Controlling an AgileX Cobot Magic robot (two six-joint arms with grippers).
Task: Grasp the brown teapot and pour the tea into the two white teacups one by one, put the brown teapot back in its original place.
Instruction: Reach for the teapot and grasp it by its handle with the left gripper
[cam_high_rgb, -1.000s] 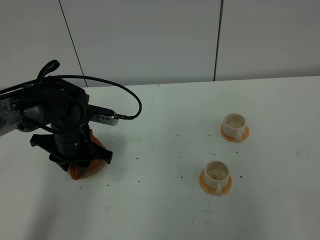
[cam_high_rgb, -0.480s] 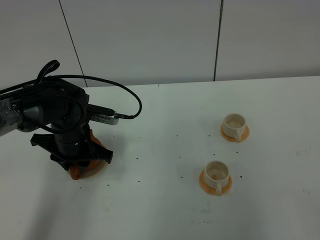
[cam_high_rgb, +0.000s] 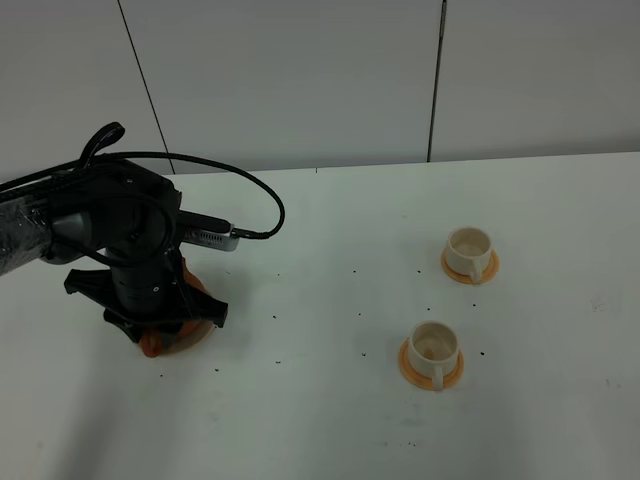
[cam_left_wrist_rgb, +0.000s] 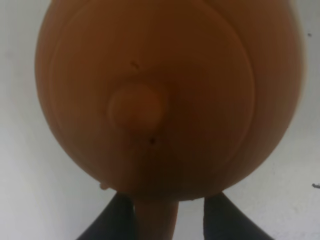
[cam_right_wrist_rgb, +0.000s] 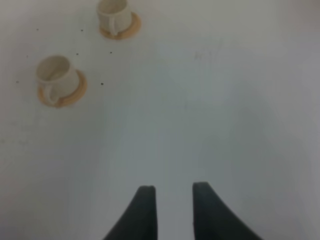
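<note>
The brown teapot (cam_left_wrist_rgb: 150, 100) fills the left wrist view from above, its knobbed lid in the middle. Its handle runs down between the two dark fingers of my left gripper (cam_left_wrist_rgb: 170, 217). The jaws straddle the handle, and a gap shows on one side. From the high camera, my left arm covers the teapot (cam_high_rgb: 150, 345), and only slivers of it show. The original place is hidden under the pot and arm. The two white teacups (cam_high_rgb: 468, 247) (cam_high_rgb: 433, 343) stand on orange saucers at the right. My right gripper (cam_right_wrist_rgb: 174, 200) hangs open over bare table, with both cups (cam_right_wrist_rgb: 54, 72) (cam_right_wrist_rgb: 111, 12) ahead of it.
A black cable (cam_high_rgb: 250, 195) loops off the left arm toward the table's middle. The white table (cam_high_rgb: 330, 300) carries small dark specks. A grey wall stands close behind the back edge. The right arm is outside the high view.
The left arm has shifted only slightly over the teapot. The cups and saucers have not moved.
</note>
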